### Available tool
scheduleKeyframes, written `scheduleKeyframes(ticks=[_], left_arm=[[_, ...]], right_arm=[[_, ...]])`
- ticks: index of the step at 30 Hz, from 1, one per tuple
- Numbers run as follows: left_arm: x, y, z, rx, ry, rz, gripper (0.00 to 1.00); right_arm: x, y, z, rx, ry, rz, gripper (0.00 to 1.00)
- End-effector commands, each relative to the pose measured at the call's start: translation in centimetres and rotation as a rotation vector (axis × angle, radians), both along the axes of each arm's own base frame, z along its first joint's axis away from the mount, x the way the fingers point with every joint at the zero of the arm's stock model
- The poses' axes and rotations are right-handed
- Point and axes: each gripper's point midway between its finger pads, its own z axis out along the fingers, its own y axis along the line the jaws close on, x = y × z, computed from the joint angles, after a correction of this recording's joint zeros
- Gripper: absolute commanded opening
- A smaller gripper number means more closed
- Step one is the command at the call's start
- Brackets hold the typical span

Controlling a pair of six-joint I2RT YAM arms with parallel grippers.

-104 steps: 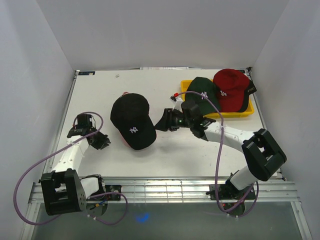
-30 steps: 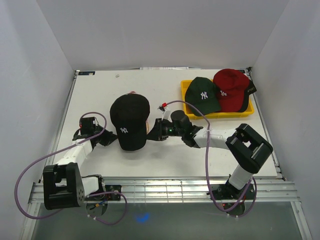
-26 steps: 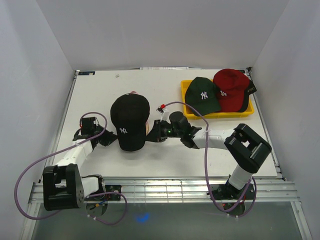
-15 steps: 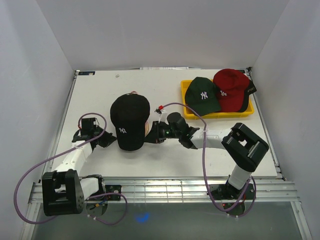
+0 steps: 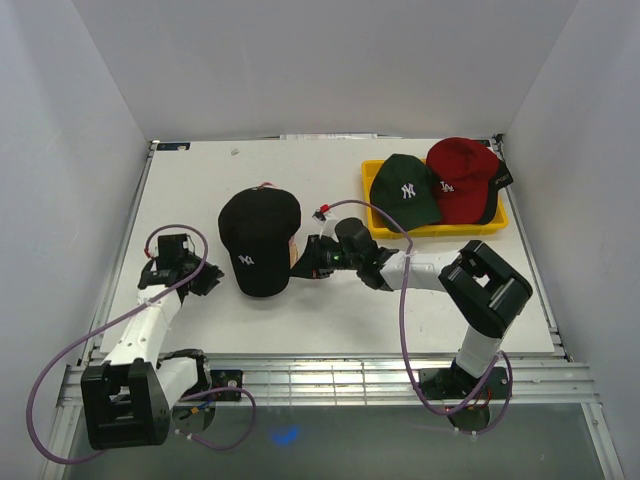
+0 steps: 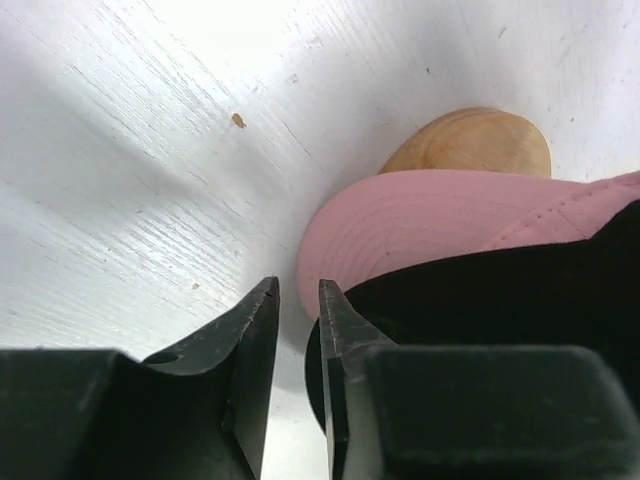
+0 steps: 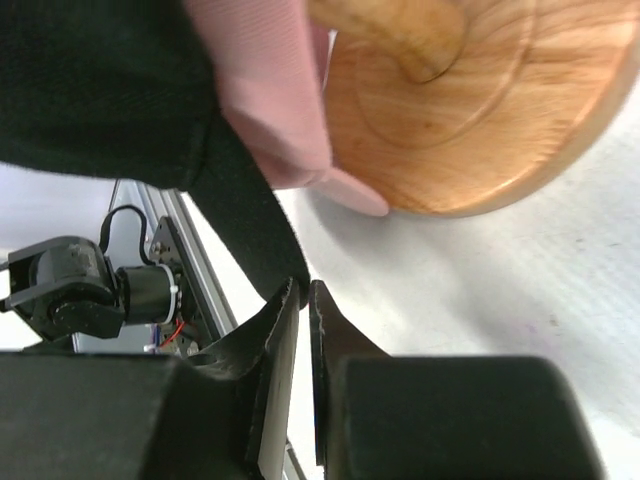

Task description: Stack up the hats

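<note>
Your white table [image 5: 200, 180] carries a yellow tray [image 5: 455, 231] at its far right. In the tray a green NY cap [image 5: 405, 190] lies beside a red cap [image 5: 462, 165].

Left of the tray, near the middle of the table, your black NY cap [image 5: 258, 235] sits over a pink cap [image 6: 400, 230]. The pink brim pokes out beneath the black one, and both are draped on a round wooden stand [image 7: 470, 90].

Your right gripper [image 5: 303, 262] is at the black cap's right edge. Its jaws are nearly together, pinching the black fabric at their tips.

Your left gripper [image 6: 297, 300] is low over the table, just beside the cap's left edge. Its jaws are parted by a narrow slit with nothing between them.
</note>
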Motion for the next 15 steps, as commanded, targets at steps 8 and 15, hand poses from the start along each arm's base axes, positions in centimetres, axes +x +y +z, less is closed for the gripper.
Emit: scheduleKeyframes(ticks=[8, 15], left_arm=[[2.4, 2.1, 1.9, 0.102, 0.004, 0.057, 0.54], [6.3, 3.1, 0.9, 0.086, 0.077, 0.041, 0.56]], right_arm=[[1.8, -1.9, -0.4, -0.005, 0.028, -0.091, 0.34], [2.5, -2.0, -1.9, -0.088, 0.089, -0.103, 0.32]])
